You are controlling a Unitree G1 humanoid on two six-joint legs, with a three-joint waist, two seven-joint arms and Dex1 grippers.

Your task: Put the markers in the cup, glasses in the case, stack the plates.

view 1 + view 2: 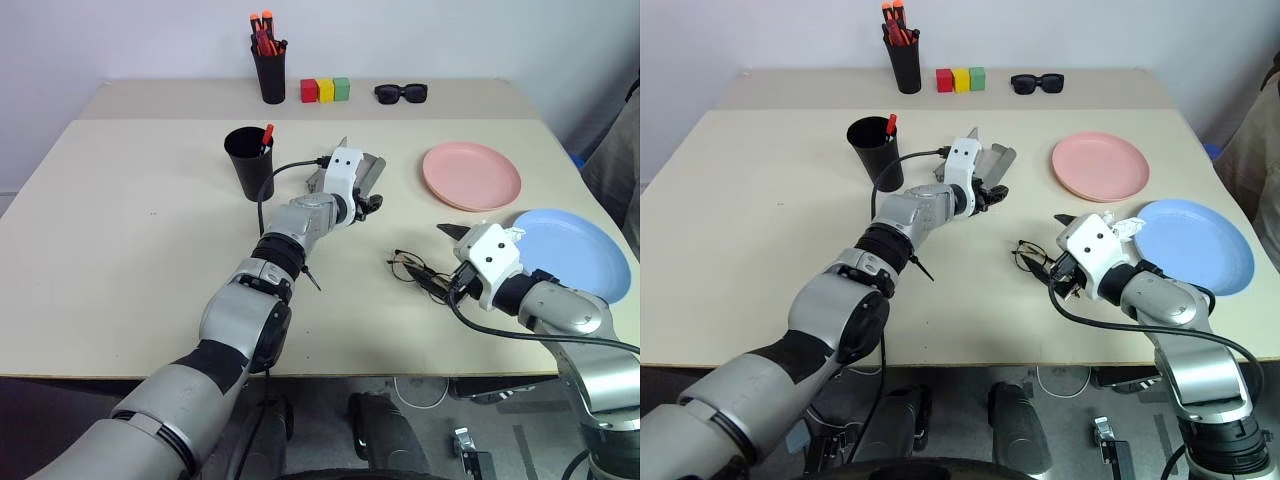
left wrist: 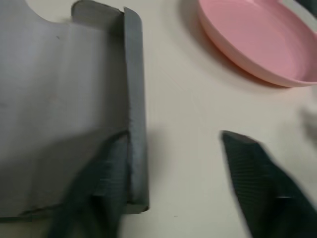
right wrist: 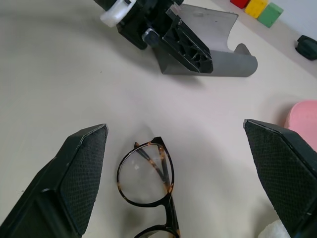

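Observation:
The grey case [image 1: 372, 168] lies open on the table by the black cup [image 1: 247, 162], which holds a red-capped marker [image 1: 267, 133]. My left gripper [image 2: 173, 136] is open at the case: one of its fingers [image 2: 101, 183] rests against the case's inner wall [image 2: 59, 99], the other stands over bare table, and the case's rim lies between them. The wire-frame glasses [image 3: 146, 176] lie folded on the table. My right gripper [image 3: 173, 126] hovers open just above them, holding nothing. The pink plate [image 1: 470, 175] and the blue plate [image 1: 575, 250] lie apart at the right.
At the table's back stand a narrow black cup with orange-capped markers [image 1: 269, 70], three coloured blocks [image 1: 325, 90] and black sunglasses [image 1: 401, 93]. A cable [image 1: 280, 172] loops from my left wrist beside the cup. The table's front edge runs close under both arms.

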